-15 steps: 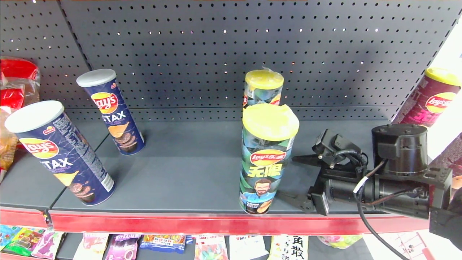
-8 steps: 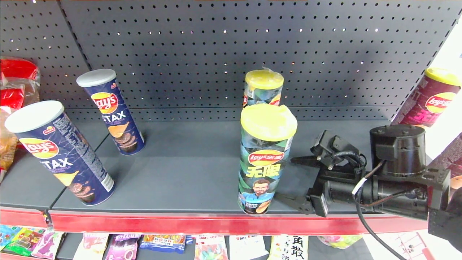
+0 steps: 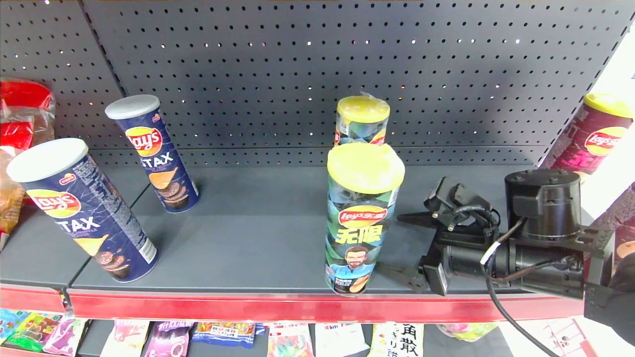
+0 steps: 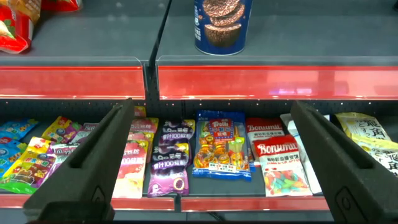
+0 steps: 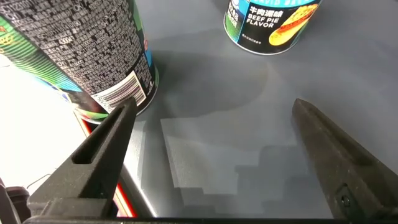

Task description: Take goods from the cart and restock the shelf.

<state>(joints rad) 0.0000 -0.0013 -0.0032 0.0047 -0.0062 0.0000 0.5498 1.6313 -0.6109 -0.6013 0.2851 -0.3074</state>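
1. Head view, nearest: snack packets (image 3: 223,334) lie on the lower level, under the red lip (image 3: 248,305) of the shelf (image 3: 258,233).
2. In the left wrist view, the left gripper (image 4: 211,163) hangs in front of that red lip (image 4: 249,81). Its fingers are spread wide with nothing between them, and it faces the snack packets (image 4: 221,146).
3. The green chip can (image 3: 364,218), yellow-lidded, stands upright at the shelf's front edge, just behind the red lip.
4. The right gripper (image 3: 392,243) lies level just to the can's right, wide open and empty, with its tips pointing at the can.
5. The can stands beyond the tips, not between them. In the right wrist view, one finger of the right gripper (image 5: 217,168) ends right by the base of the green chip can (image 5: 81,50). I cannot tell whether they touch.
6. Farther back, a second yellow-lidded can (image 3: 362,121) stands directly behind the first.
7. Two blue cans (image 3: 82,208) (image 3: 154,153) stand well to the left, and a maroon can (image 3: 590,134) stands at the far right.
8. The pegboard (image 3: 297,74) closes off the back.
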